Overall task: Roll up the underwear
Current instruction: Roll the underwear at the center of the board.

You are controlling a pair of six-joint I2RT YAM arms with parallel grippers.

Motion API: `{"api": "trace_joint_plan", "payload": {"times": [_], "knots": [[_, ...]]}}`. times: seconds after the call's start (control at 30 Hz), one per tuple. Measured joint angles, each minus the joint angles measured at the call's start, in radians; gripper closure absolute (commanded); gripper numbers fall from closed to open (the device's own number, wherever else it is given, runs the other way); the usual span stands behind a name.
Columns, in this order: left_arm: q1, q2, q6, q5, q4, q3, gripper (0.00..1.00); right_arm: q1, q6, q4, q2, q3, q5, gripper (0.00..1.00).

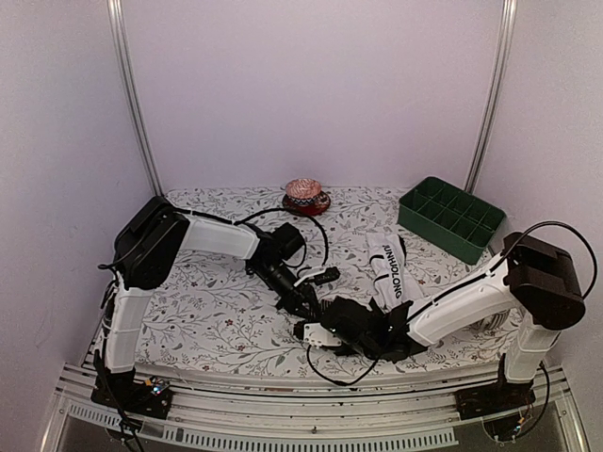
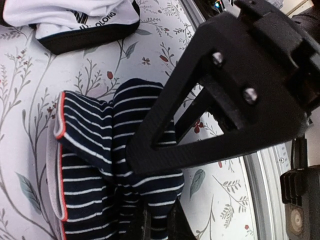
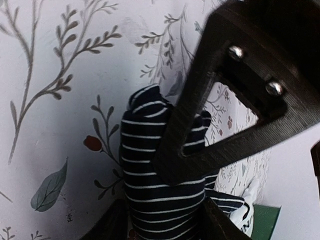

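My left claw (image 2: 142, 187) clamps and right claw (image 3: 150, 200) closes around the striped brief (image 2: 95, 165), half-bunched, while the white brief (image 1: 386, 268) sits unrolled on the desk (image 1: 217, 311).

Pale walls (image 1: 311, 94) enclose a floral-clothed table (image 1: 212, 306).

— What covers the table?
— A white cloth (image 1: 217, 311) printed with grey sprigs, leaves and small red buds.
— And at the far edge?
— Near the middle, a red saucer (image 1: 323, 202) with a pinkish, rounded thing (image 1: 302, 187) sitting on it. Far right, a dark green tray (image 1: 450, 218) divided into small compartments, set at an angle.
— Anything else?
— Two metal posts (image 1: 132, 104) rise against the white walls, one on the left and one on the right. A metal rail (image 1: 283, 428) runs along the near edge.
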Motion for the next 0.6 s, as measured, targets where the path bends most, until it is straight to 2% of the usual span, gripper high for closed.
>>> {"api": "trace_joint_plan", "payload": {"times": [0.1,0.17,0.37,0.5,0.6], "knots": [[0.0,0.0,0.0,0.0,-0.001,0.0,1.0,-0.005,0.003,-0.012,0.011,0.01,-0.002,0.74],[0.0,0.0,0.0,0.001,-0.002,0.0,1.0,-0.005,0.006,-0.026,0.012,0.017,-0.004,0.76],[0.0,-0.005,0.011,0.003,-0.002,-0.007,0.47,-0.011,0.026,-0.093,0.014,0.052,-0.031,0.8],[0.0,-0.074,0.024,-0.023,0.04,-0.093,0.25,-0.041,0.062,-0.143,0.013,0.085,-0.111,0.8],[0.0,-0.158,0.01,-0.097,0.104,-0.192,0.14,-0.069,0.08,-0.177,0.006,0.109,-0.216,0.8]]}}
